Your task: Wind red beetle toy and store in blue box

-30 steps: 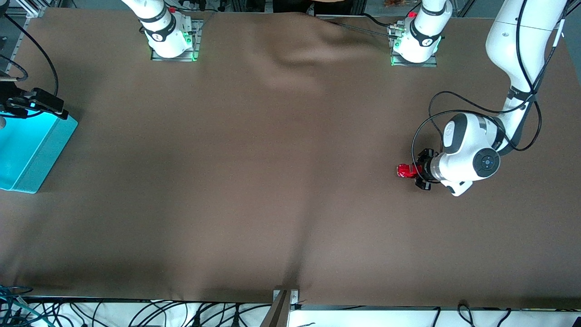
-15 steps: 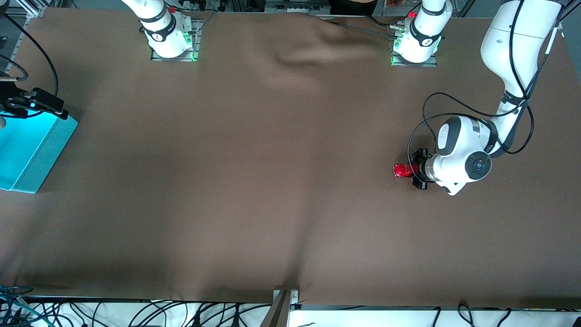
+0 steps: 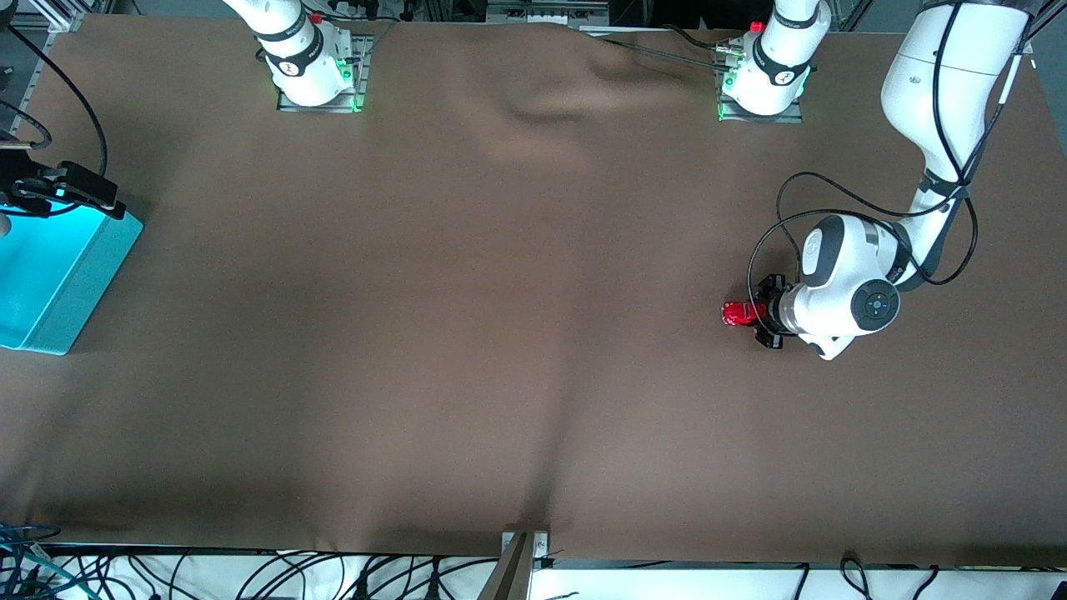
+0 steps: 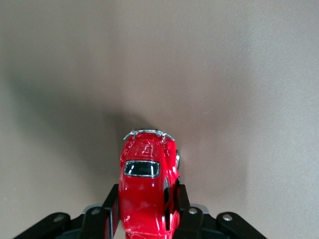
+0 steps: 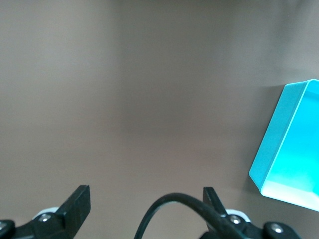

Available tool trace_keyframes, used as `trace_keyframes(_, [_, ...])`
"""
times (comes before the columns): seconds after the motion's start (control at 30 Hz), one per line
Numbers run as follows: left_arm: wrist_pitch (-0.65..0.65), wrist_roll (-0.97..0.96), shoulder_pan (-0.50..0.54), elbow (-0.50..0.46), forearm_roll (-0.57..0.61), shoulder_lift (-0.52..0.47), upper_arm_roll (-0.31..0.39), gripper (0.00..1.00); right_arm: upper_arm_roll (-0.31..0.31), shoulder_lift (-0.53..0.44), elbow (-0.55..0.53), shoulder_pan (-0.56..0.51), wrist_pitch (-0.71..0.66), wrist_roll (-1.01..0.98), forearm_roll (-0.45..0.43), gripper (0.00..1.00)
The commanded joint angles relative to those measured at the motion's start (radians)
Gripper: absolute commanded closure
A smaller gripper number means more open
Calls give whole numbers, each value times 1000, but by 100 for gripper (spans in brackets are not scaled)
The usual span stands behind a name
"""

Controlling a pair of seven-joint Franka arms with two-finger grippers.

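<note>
Toward my left arm's end of the worktop (image 3: 533, 333), my left gripper (image 4: 144, 219) is clamped on the red beetle toy (image 3: 738, 313), low at the brown cloth. The blue box (image 3: 50, 275) sits well apart at my right arm's end. My right gripper (image 5: 144, 206) waits with fingers spread wide, holding nothing.

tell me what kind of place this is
Likely a robotics lab bench: two white arms bolted along a brown-covered table, loose cables along its edge, and only a red toy car in the left gripper and a blue box.
</note>
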Motion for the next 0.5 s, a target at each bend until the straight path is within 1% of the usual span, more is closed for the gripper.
trace_keyframes(0.0, [0,35,11,19,28,21,-1,100,-2,5,23,-1,-10,-8,19,0])
trace_keyframes(0.3, [1,81,37,19,42,30,2,100,-2,5,23,-1,-13,-8,19,0])
trace_keyframes(0.47, [0,95,43,19,44,30,17,100,-2,5,23,-1,-13,-7,18,0])
